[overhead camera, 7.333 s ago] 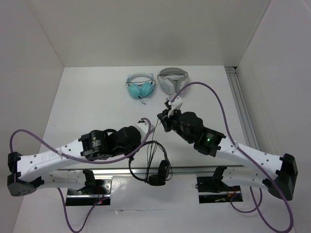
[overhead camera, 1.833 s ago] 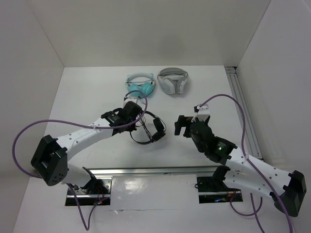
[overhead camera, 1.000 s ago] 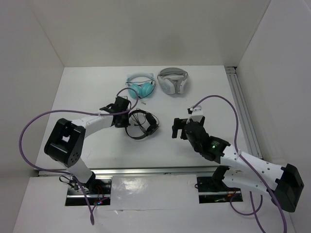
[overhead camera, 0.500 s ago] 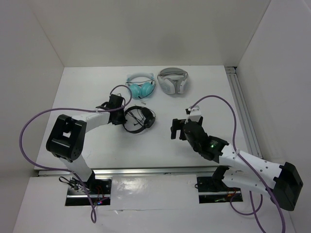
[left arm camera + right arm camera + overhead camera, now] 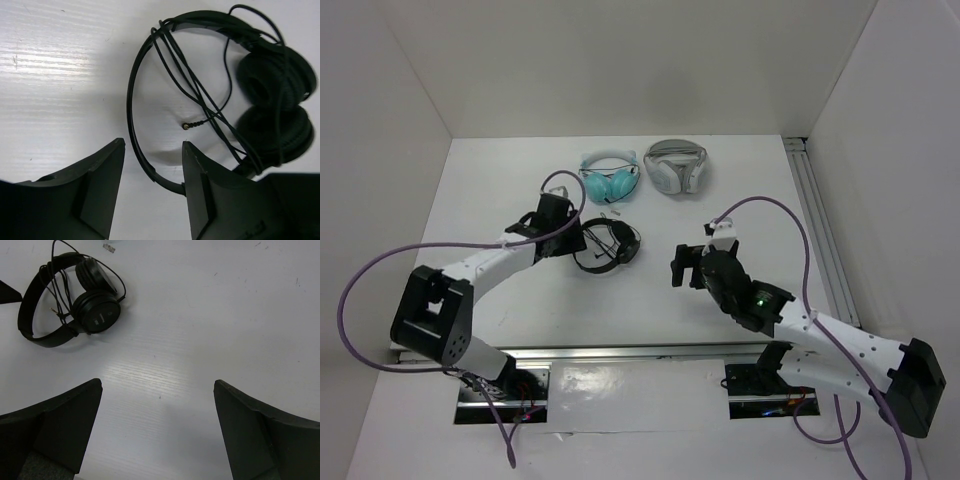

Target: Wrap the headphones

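Observation:
The black headphones [image 5: 609,247] lie flat on the white table, their thin cable looped around the headband [image 5: 131,95] and its plug [image 5: 186,126] resting inside the loop. Both round ear pads [image 5: 276,75] sit folded together at the right of the left wrist view. My left gripper [image 5: 572,240] is open at the headband's left side; in its wrist view, the left gripper [image 5: 152,146] has the band running between the jaws, close to the right finger and unclamped. The right gripper [image 5: 678,268] hovers wide open to the right, the right gripper [image 5: 157,385] holding nothing, with the headphones [image 5: 75,297] well away from it.
Teal headphones [image 5: 610,182] and white-and-grey headphones [image 5: 675,167] rest near the back wall, just beyond the black pair. A metal rail [image 5: 818,230] runs along the table's right side. White walls enclose the left, back and right.
The left gripper has gone from shut on the headband to open, releasing it. The headphones have settled slightly farther back. The right arm has moved down and to the side.

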{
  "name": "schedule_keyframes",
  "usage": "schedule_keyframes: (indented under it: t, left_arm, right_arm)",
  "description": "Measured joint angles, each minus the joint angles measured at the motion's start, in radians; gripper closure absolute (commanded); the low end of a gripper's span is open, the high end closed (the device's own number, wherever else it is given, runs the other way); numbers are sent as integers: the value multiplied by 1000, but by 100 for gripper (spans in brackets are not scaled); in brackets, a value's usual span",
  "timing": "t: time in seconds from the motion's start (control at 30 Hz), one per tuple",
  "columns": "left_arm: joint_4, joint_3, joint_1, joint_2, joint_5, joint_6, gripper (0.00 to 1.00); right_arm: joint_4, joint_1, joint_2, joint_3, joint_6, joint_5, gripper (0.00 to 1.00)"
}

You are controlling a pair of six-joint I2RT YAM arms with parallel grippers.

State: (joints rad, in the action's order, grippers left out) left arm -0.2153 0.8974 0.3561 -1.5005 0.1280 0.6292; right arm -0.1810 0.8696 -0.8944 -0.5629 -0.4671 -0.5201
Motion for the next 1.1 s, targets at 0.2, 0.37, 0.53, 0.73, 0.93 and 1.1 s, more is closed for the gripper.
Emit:
schedule_keyframes:
  t: [0.2, 0.37, 0.53, 0.73, 0.93, 1.1]
  left_arm:
    - [-64, -12, 68, 199, 25, 27, 0]
    - [-204, 11, 267, 451, 121, 59, 0]
    - [-378, 23, 381, 757, 182, 87, 0]
    - [-615, 104, 389, 1053, 214, 104, 0]
    - [-797, 176, 399, 1205, 251, 111, 0]
    - [-895, 196, 399, 1219, 269, 116, 0]
  right_arm:
    - [-61, 0, 22, -43, -8, 15, 0]
    - [-193, 3, 28, -200, -21, 34, 0]
    - [-341, 61, 89, -385, -29, 57, 0]
    - [-491, 93, 232, -546, -34, 169, 0]
    - [-622, 92, 423, -589, -41, 205, 0]
    - [-715, 85, 481, -626, -50, 186, 0]
